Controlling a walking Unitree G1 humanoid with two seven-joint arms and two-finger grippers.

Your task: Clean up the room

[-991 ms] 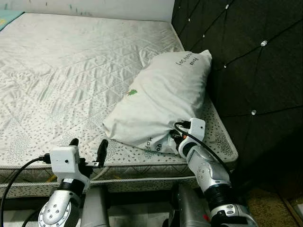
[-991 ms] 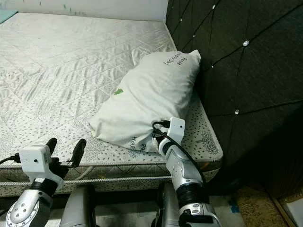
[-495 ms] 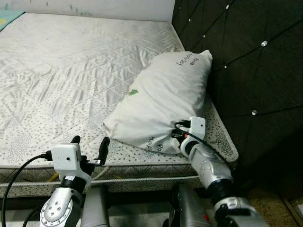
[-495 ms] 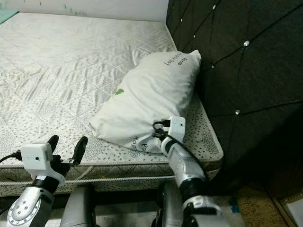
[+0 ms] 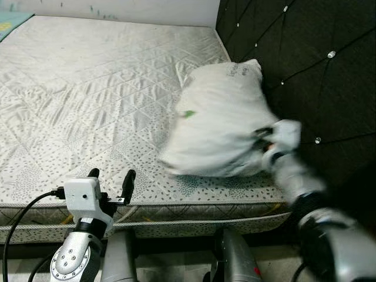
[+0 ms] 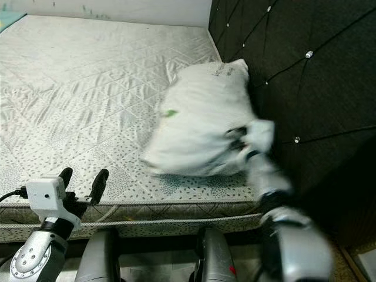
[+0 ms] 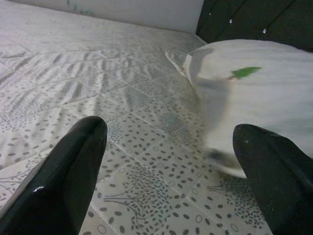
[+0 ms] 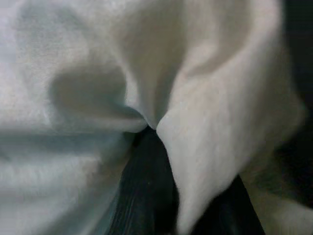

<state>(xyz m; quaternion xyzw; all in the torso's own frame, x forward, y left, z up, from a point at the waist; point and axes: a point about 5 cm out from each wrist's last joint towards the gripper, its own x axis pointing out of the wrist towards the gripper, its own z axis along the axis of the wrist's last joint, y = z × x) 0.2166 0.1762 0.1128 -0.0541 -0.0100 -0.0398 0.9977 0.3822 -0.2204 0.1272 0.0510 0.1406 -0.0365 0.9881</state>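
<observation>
My right jaws (image 5: 262, 140) were clamped on a bunched fold of the white pillow (image 5: 220, 120); in the right wrist view the cloth (image 8: 195, 127) puckered around a dark finger (image 8: 146, 196). That arm was blurred with motion, as was the near part of the pillow. The pillow lay at the bed's right edge, against the black tufted headboard (image 5: 305, 70), its long axis running from the headboard end toward the near edge of the mattress (image 5: 88, 88), with my grip at its near, right-hand corner. My left jaws (image 5: 110, 179) stood apart with nothing between them, hovering at the near edge of the bed, well to the left of the pillow. Judging from this, the right arm was far the nearer and carried the move; the left could only help by reaching rightward along the edge.
</observation>
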